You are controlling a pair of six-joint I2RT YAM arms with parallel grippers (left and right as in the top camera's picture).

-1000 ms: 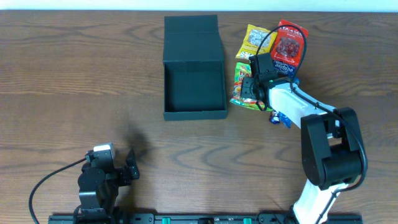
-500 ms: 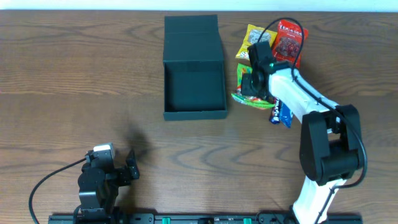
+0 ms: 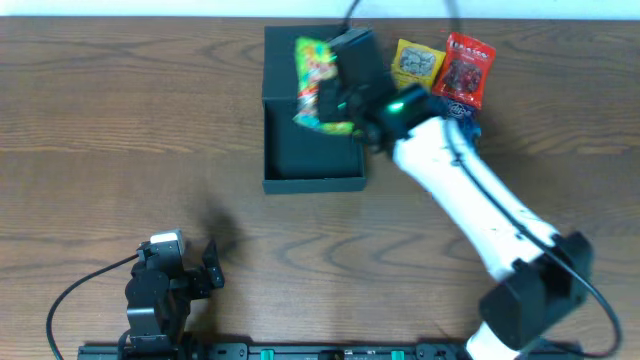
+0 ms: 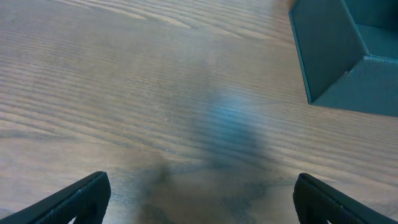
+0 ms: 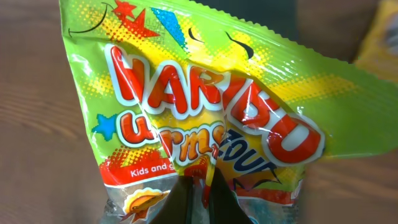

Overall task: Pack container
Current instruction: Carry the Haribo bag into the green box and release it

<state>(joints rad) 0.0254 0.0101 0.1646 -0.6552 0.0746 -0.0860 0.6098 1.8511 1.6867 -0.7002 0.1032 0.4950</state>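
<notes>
The right gripper (image 3: 338,98) pinches the green Haribo bag (image 3: 316,85) over the far left edge of the teal container (image 3: 312,182) at the far middle of the table (image 3: 120,120), so the bag may snag there and flop outside, though nearer there is plenty of room inside, while the left gripper (image 4: 199,199) sits with fingers spread wide.

Brown wood-grain tabletop (image 3: 120,120). Green packet (image 3: 315,85) is blurred from overhead. The right wrist view shows its glossy, creased lime-green wrapper with red HARIBO lettering and a yellow band. Yellow packet (image 3: 415,62) and red packet (image 3: 466,68) lie flat side by side near the far edge, edges touching.
</notes>
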